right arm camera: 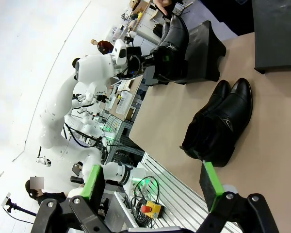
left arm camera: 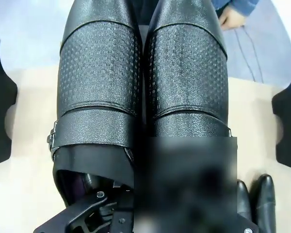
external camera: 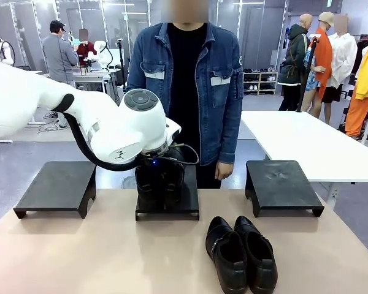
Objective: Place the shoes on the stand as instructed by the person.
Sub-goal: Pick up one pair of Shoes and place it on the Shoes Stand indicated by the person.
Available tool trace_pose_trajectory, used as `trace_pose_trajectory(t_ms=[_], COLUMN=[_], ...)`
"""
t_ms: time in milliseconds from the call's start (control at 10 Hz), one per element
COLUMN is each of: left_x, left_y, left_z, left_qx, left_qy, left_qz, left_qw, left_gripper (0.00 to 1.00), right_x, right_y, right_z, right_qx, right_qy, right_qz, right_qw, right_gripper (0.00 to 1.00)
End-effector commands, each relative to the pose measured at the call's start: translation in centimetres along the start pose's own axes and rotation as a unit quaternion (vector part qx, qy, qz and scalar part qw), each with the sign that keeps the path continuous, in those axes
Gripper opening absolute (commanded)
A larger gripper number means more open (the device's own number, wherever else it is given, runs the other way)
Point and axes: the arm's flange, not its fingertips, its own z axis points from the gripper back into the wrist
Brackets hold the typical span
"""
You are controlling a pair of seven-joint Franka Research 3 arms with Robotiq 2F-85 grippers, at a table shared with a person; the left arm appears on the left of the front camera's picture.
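Sitting atop middle stand [external camera: 167, 212], strapped shoes [left arm camera: 102, 73].

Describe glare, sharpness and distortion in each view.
Front view: even light, soft highlights on the near shoes. Left wrist view: the strapped shoes are close yet sharp. Right wrist view: rolled, lines bowed, upper left washed out.

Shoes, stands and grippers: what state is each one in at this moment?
held pair: side by side, toes toward the person, at the middle stand
left gripper: shut on the held pair
table pair: side by side on the table, untouched
right gripper: open, holding nothing
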Motion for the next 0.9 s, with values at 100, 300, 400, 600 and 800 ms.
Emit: trace_pose_trajectory(t_ms=[100, 300, 400, 600, 800], left_x=[1.4, 1.5, 1.4, 1.4, 1.1], left_y=[-0.8, -0.8, -1.0, -1.1, -1.5], left_z=[-1.3, -2.2, -2.6, -3.2, -3.5], left_qx=[-0.005, 0.000, 0.002, -0.001, 0.005], left_qy=[-0.022, -0.021, -0.019, -0.016, -0.011], left_qz=[-0.017, -0.017, -0.019, -0.022, -0.031], left_qw=[1.000, 1.000, 1.000, 1.000, 0.999], left_gripper=[0.08, 0.08, 0.08, 0.08, 0.08], right_x=[0.1, 0.1, 0.1, 0.1, 0.1], right_y=[0.0, 0.0, 0.0, 0.0, 0.0], right_z=[0.1, 0.1, 0.1, 0.1, 0.1], right_qx=[0.004, 0.004, 0.004, 0.004, 0.004], right_qy=[-0.002, -0.002, -0.002, -0.002, -0.002], right_qz=[0.010, 0.010, 0.010, 0.010, 0.010], right_qw=[1.000, 1.000, 1.000, 1.000, 1.000], right_gripper=[1.00, 1.00, 1.00, 1.00, 1.00])
